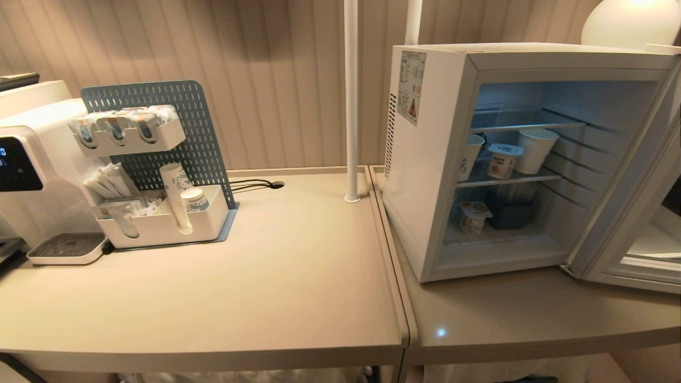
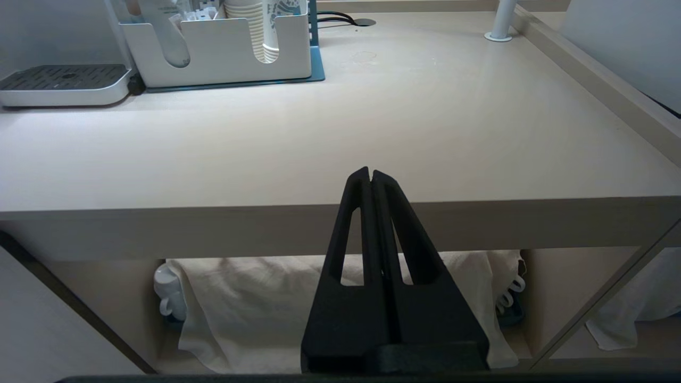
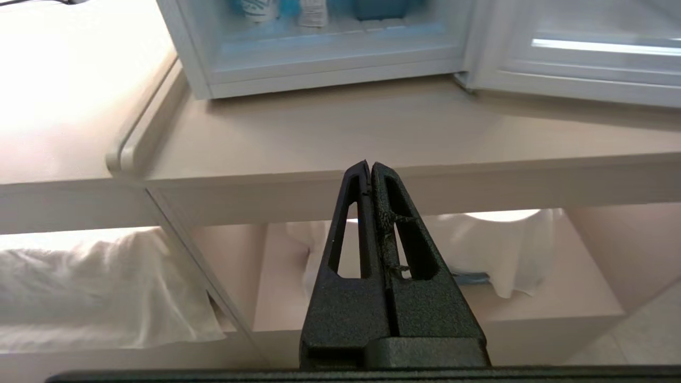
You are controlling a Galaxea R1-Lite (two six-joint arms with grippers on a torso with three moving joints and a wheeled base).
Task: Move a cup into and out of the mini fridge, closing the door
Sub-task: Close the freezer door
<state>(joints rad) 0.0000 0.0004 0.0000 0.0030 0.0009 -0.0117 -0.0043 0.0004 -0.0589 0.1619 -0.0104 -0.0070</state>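
Note:
The white mini fridge (image 1: 425, 175) stands on the right counter with its door (image 1: 633, 213) swung wide open to the right. On its middle wire shelf stand a white cup (image 1: 536, 150), a smaller lidded cup (image 1: 503, 160) and another cup (image 1: 470, 155) at the left wall. Neither arm shows in the head view. My right gripper (image 3: 369, 164) is shut and empty, held low before the counter edge below the fridge (image 3: 330, 58). Before the left counter's front edge, my left gripper (image 2: 370, 171) is shut with nothing in it.
A water dispenser (image 1: 32, 175) and a blue pegboard organiser (image 1: 165, 202) with stacked paper cups (image 1: 178, 197) sit at the left. A white pole (image 1: 351, 106) rises between the two counters. Small cartons and a blue bin (image 1: 511, 213) fill the fridge bottom. White cloth (image 2: 255, 303) hangs under the counters.

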